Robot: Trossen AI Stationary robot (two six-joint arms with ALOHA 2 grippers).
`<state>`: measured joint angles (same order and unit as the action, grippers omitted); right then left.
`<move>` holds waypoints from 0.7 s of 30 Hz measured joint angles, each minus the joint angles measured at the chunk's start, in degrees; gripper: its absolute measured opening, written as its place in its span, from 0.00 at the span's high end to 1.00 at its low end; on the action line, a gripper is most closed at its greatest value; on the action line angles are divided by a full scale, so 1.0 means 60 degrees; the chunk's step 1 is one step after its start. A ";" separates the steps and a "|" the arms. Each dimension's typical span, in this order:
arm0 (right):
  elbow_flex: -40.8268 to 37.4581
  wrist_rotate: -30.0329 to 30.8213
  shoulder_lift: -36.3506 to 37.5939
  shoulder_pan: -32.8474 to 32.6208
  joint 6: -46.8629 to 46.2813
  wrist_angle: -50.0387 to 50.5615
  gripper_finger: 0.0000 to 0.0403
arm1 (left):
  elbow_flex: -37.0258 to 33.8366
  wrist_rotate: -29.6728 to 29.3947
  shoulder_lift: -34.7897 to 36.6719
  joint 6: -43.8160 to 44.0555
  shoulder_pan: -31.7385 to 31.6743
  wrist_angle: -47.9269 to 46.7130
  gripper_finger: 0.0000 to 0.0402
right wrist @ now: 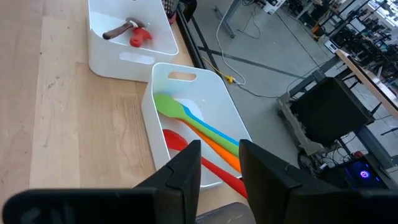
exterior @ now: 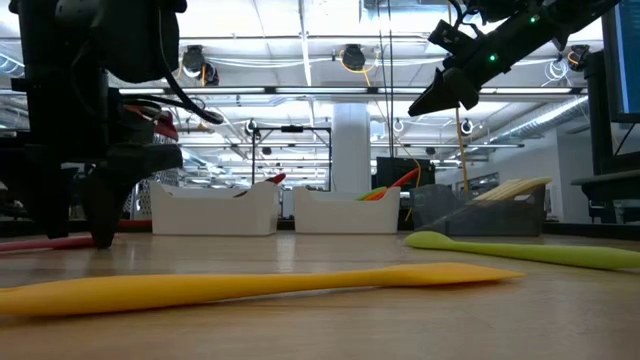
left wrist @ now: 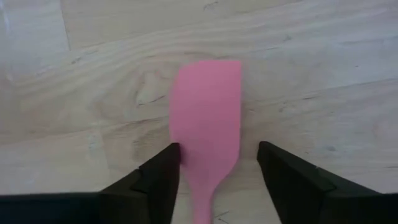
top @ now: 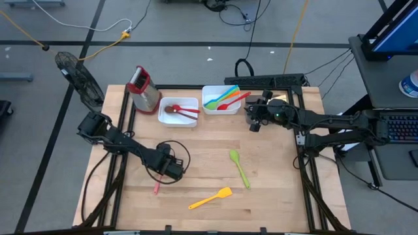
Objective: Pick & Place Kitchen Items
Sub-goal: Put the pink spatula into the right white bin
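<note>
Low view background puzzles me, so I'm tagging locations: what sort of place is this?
Probably a robotics lab or workshop, not a kitchen: exposed ceiling ducts, loose floor cables, and a computer keyboard beside the wooden table.

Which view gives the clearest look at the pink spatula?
The left wrist view: the pink spatula lies flat on the wooden table, its blade between the left gripper fingers, which stand apart. The high view shows only a handle tip, the low view a pink strip at the edge, the right wrist view nothing.
</note>
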<state>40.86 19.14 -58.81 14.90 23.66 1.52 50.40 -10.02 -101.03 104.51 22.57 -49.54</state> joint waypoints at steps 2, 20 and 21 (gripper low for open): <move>0.0000 0.0000 0.0000 0.0000 0.0000 0.0000 0.74 | -0.0001 -0.0007 0.0000 0.0041 -0.0006 -0.0022 0.51; 0.0000 0.0000 0.0000 0.0000 0.0248 0.0000 0.74 | 0.0005 -0.0122 0.0002 0.0320 -0.0011 -0.0326 0.96; 0.0000 0.0000 0.0000 0.0000 0.0248 0.0000 0.74 | -0.0008 -0.0120 0.0076 0.0321 -0.0009 -0.0323 0.96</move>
<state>40.86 19.14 -58.81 14.90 25.15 1.52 50.35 -10.74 -100.58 106.43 22.51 -51.48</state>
